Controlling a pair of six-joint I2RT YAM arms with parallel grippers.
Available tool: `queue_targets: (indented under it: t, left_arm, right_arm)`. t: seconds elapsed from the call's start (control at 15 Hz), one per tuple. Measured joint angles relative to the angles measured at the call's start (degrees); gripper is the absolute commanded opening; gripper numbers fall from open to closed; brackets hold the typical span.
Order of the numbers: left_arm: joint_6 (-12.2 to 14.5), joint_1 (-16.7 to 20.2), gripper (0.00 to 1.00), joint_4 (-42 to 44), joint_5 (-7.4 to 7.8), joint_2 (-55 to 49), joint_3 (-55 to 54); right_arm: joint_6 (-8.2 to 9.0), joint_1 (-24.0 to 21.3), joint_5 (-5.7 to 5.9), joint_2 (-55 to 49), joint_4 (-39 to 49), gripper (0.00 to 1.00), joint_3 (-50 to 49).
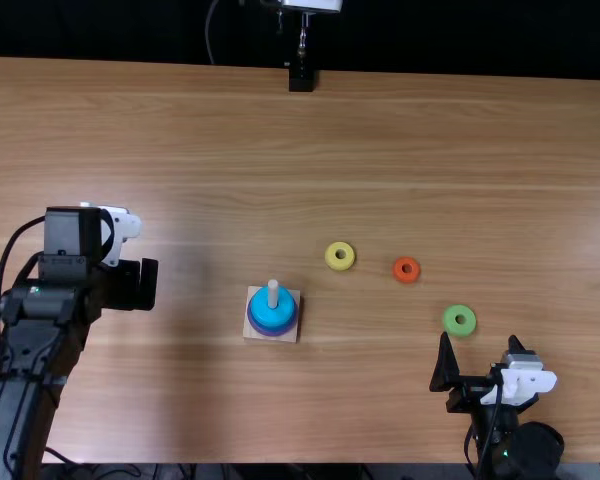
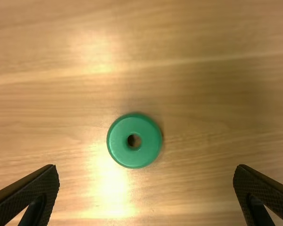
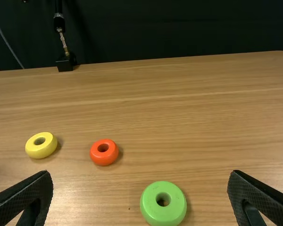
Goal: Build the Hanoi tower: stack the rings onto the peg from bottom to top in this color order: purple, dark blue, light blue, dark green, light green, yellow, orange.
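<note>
My left gripper (image 1: 148,285) is over the table's left side, pointing down. In the left wrist view the same gripper (image 2: 147,168) is open, and a dark green ring (image 2: 149,141) lies flat on the table below it. Light blue ring (image 1: 271,313) sits around the peg (image 1: 273,292) on its square base (image 1: 255,332), above a darker blue-purple layer. My right gripper (image 1: 478,343) stands open near the light green ring (image 1: 460,320). Seen from its wrist, this gripper (image 3: 140,174) has the light green ring (image 3: 165,211) ahead, not held. Yellow ring (image 1: 340,256) and orange ring (image 1: 406,269) lie loose.
A black stand (image 1: 301,78) is at the table's far edge, with a cable beside it. The wooden table (image 1: 430,130) runs across between the arms, and the peg base is left of its middle.
</note>
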Motion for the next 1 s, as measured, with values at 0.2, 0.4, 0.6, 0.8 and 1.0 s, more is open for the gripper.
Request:
queue_targets:
  t: [0.2,0.4,0.6,0.8,1.0]
  left_arm:
    - [0.55,0.0,1.0,-0.26,-0.26,4.13,0.0]
    - [0.57,0.0,1.0,-2.08,-0.35,7.41,0.0]
    - [0.57,0.11,1.0,-2.14,-0.5,10.54,0.13]
    - [0.57,1.9,1.0,-1.49,0.04,12.92,2.14]
    - [0.52,4.24,1.0,-1.31,0.17,13.88,2.67]
  right_arm:
    - [-0.02,0.0,0.0,-0.02,-0.02,1.0,0.02]
    - [-0.02,0.0,0.02,-0.02,0.0,1.0,0.02]
    - [0.02,0.0,0.04,-0.02,-0.02,1.0,0.02]
    - [-0.02,0.0,0.0,0.0,-0.02,1.0,0.02]
    - [-0.02,0.0,0.02,-0.02,-0.02,1.0,0.02]
